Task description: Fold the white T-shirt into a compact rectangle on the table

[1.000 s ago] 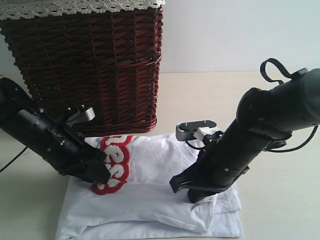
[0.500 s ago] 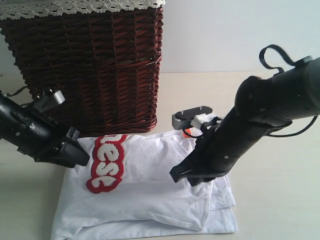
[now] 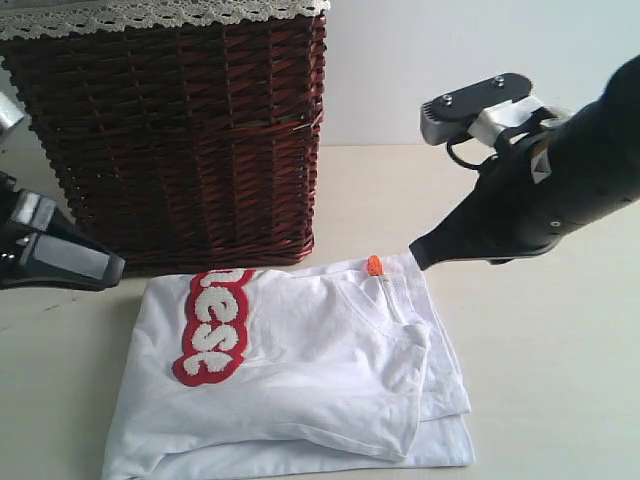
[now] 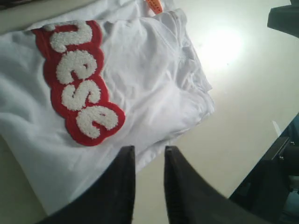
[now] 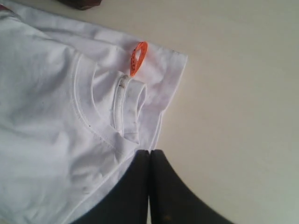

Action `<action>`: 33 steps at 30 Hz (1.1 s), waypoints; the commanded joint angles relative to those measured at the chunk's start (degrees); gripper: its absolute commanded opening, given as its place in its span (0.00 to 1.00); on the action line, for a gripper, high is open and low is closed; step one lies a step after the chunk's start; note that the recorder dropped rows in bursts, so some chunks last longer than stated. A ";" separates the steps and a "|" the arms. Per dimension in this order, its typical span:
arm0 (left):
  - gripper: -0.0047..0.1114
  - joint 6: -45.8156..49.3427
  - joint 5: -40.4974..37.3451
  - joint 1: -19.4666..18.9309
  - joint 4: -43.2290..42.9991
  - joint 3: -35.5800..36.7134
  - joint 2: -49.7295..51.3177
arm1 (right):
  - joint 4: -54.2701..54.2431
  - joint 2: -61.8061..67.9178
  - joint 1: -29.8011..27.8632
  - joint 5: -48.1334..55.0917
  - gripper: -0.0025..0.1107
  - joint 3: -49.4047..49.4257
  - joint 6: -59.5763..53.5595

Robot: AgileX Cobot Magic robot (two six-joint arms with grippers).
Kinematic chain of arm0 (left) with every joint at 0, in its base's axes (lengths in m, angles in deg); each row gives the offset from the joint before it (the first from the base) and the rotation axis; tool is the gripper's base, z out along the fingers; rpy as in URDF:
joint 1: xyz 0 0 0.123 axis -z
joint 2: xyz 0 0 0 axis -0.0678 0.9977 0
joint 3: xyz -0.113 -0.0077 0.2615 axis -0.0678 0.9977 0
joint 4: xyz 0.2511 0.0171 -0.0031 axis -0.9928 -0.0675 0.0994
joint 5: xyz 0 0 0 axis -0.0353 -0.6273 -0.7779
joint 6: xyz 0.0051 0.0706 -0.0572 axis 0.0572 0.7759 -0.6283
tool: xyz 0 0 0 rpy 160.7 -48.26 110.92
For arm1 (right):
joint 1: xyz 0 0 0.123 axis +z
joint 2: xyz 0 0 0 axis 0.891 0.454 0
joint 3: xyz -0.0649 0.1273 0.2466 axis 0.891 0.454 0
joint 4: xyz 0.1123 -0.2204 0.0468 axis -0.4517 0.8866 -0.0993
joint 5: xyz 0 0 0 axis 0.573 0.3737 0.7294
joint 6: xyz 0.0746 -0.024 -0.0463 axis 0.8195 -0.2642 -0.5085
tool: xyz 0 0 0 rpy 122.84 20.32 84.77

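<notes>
The left claw (image 4: pixel 148 151) is shown with its two dark fingers set a narrow gap apart, and nothing is gripped between them. Just beyond its tips, and clear of them, the white T-shirt (image 4: pixel 154 70) is laid folded in several layers on the pale cream surface (image 4: pixel 243 116). The shirt's red band (image 4: pixel 77 84) of fuzzy white letters is turned upward on the part nearest this claw.

The right claw (image 5: pixel 149 154) is shown with its fingers pressed together, and nothing is caught between them. It is held off the cloth, close to the shirt's corner on its own side. The ribbed collar (image 5: pixel 126 107) is seen just past its tips, and a small orange loop tag (image 5: pixel 137 58) is attached at the collar's far end.

In the exterior view, a dark red-brown wicker basket (image 3: pixel 180 130) with a lace-trimmed rim is set beside the left claw, at the shirt's far edge. Whether basket and shirt touch cannot be told.
</notes>
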 commanded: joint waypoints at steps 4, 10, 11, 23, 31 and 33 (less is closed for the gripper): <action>0.04 0.10 0.25 -0.15 -1.92 6.03 -16.38 | 3.35 -13.17 0.03 5.82 0.02 6.86 -0.41; 0.04 -0.07 1.33 -0.15 -7.04 8.26 -27.42 | 7.24 -23.88 0.03 12.77 0.02 12.07 1.16; 0.04 -0.07 2.19 -0.15 -7.73 8.68 -29.33 | 7.24 -25.87 0.03 12.45 0.02 13.20 1.95; 0.04 0.01 19.11 -0.15 -9.89 17.63 -49.98 | 7.47 -50.73 0.03 9.44 0.02 22.56 3.36; 0.04 0.01 34.59 -0.15 -7.80 25.33 -52.96 | 7.49 -60.63 0.03 5.10 0.02 26.13 3.23; 0.04 0.01 34.98 -0.15 -6.95 26.45 -52.96 | 7.49 -61.45 0.03 5.41 0.02 26.83 3.23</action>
